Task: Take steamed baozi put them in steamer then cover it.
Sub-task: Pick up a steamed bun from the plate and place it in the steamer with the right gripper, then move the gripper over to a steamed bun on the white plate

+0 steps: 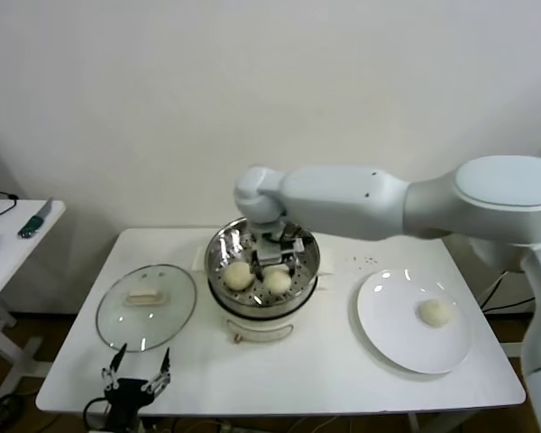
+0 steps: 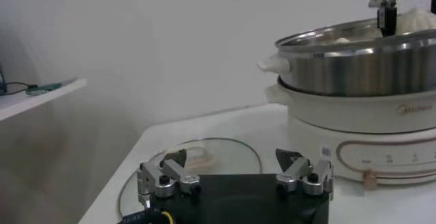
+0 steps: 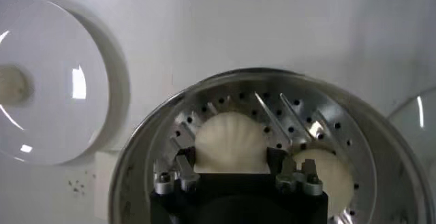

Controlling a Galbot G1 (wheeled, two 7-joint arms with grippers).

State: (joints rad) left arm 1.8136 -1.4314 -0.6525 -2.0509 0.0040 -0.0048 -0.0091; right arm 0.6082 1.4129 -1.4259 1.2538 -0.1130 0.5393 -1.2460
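Baozi [image 3: 230,142] sits directly below the right gripper [image 3: 230,167], between its fingers inside the steamer [image 1: 218,248], close to the basket floor. Fingers flank the bun closely, but from the wrist view I can't tell whether they're clamped on it or just letting go; looks like contact on both sides. A second bun [image 3: 328,171] lies just beside it in the basket; head view shows these two [image 1: 239,275] [image 1: 277,280] side by side at the near part of the basket.

One bun [image 1: 435,312] remains on the white plate [image 1: 388,343], on the robot's right, well apart from the steamer, so the right arm is the nearer one for it. Buns are round, so no grasp axis to worry about; cream-white, domed.

Cover [image 1: 146,306] lies flat on the table [image 1: 343,379] left of the steamer. Left gripper [image 1: 138,370] hangs at the table's near edge just before the cover, fingers spread wide, idle.
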